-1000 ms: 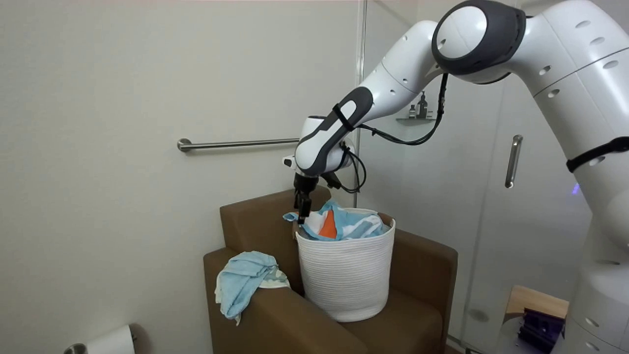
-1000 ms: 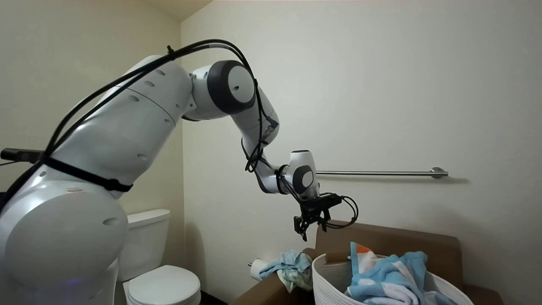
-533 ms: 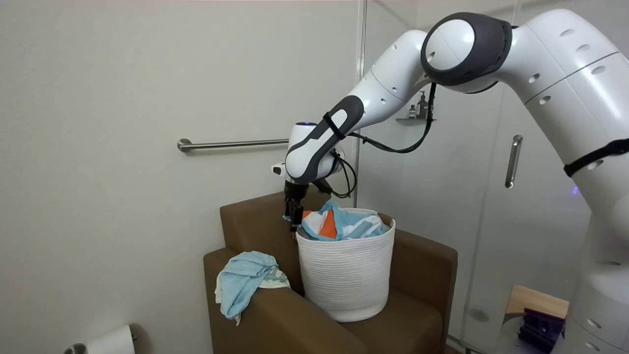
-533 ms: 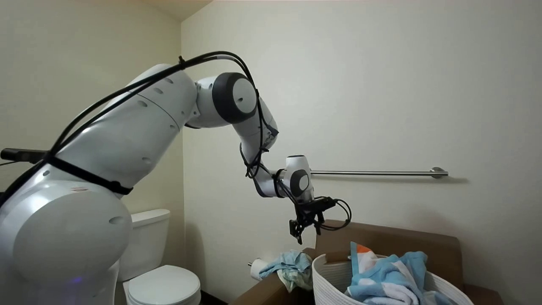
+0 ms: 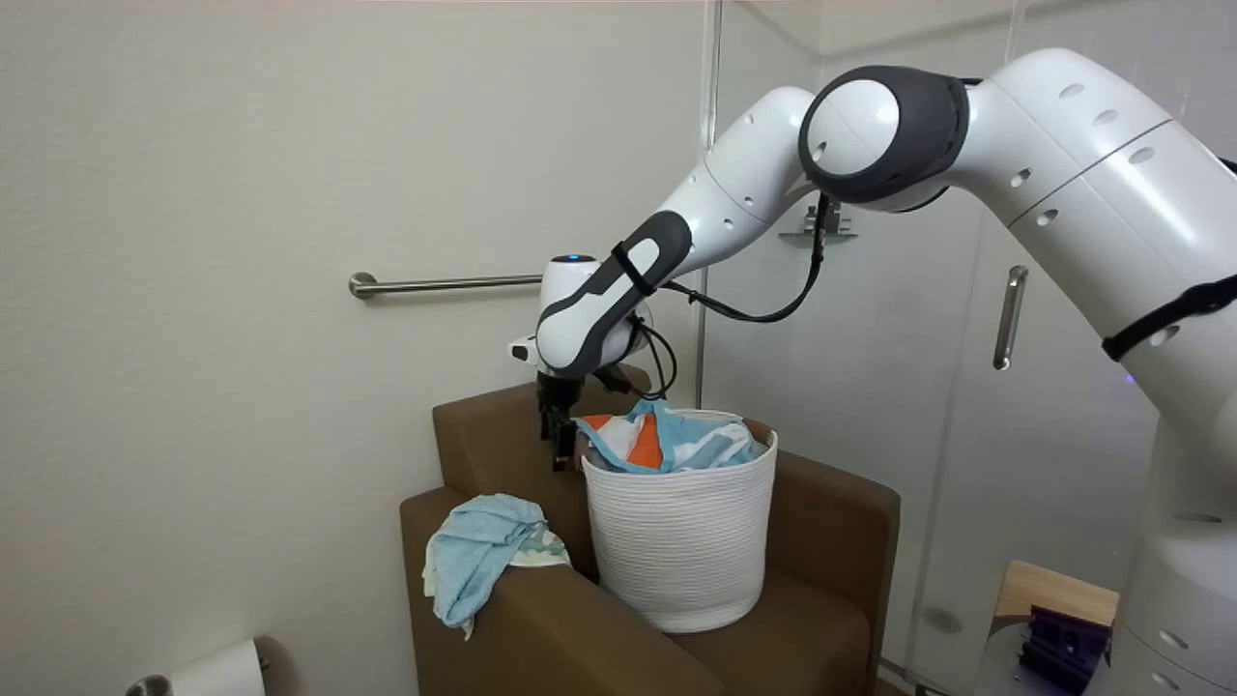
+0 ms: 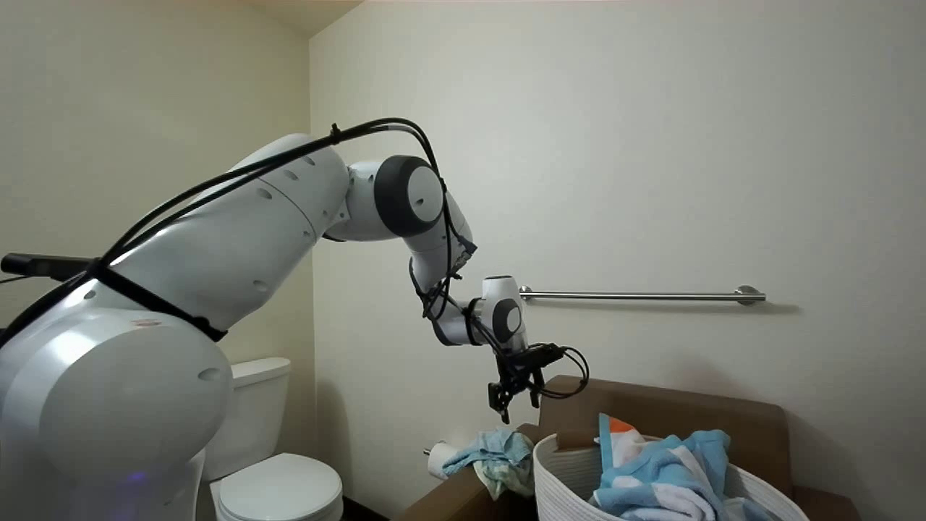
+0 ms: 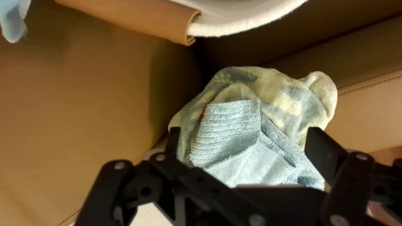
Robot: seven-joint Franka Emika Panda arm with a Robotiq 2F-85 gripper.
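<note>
The light-blue cloth bundle (image 7: pixel 229 128) drapes over one armrest (image 5: pixel 580 619) of two, whose broad top seems to support it. Above, the one hand (image 7: pixel 245 135) hangs spread wide, holding nothing. One basket (image 5: pixel 681 551) stands on the seat (image 5: pixel 807 623), apparently to contain towelling (image 6: pixel 662 467). How many pieces form the single bundle cannot be told.

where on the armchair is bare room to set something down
In an exterior view, bare: near armrest forward of the crumpled cloth; seat strip between basket and far armrest. Crowded: below the open tool, where that cloth lies, and the basket, holding a patterned towel.
</note>
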